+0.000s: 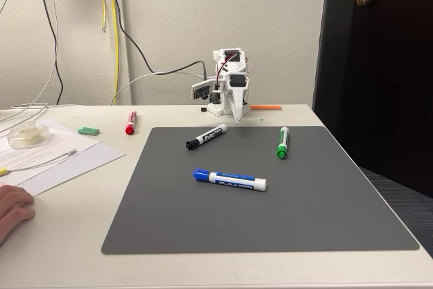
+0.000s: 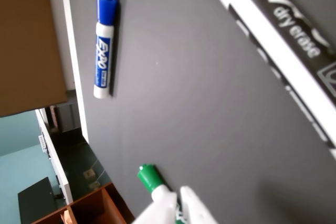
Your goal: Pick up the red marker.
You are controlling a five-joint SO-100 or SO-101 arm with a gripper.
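Markers lie spread on a dark grey mat [image 1: 270,201], each apart from the others, so that any one could be reached without nudging a neighbour. The claw [image 1: 235,114] hangs point-down at the far edge of the mat, on an arm folded back against its base; its two white fingers [image 2: 157,211] meet at their tips in the wrist view, so the claw is closed and holds nothing.

The red marker [image 1: 130,122] lies off the mat on the bare surface [image 1: 67,235], well to the left of the claw as the fixed view shows it, at about the claw's own depth, with its red cap toward the onlooker. It is the one marker set outside the mat, so the arm will probably have to swing well sideways before descending.

Nearer the claw, on the mat, lie a black marker [image 1: 206,137] just in front and to the left, a green marker [image 1: 283,143] in front and to the right, and a blue marker [image 1: 230,179] farther forward. A thin orange stick [image 1: 266,107] rests just right of the claw. Papers [image 1: 61,157], a clear dish [image 1: 27,135], a small green block [image 1: 88,130] and a person's hand [image 1: 15,209] occupy the far left. By this judgement, the pick has not yet begun.
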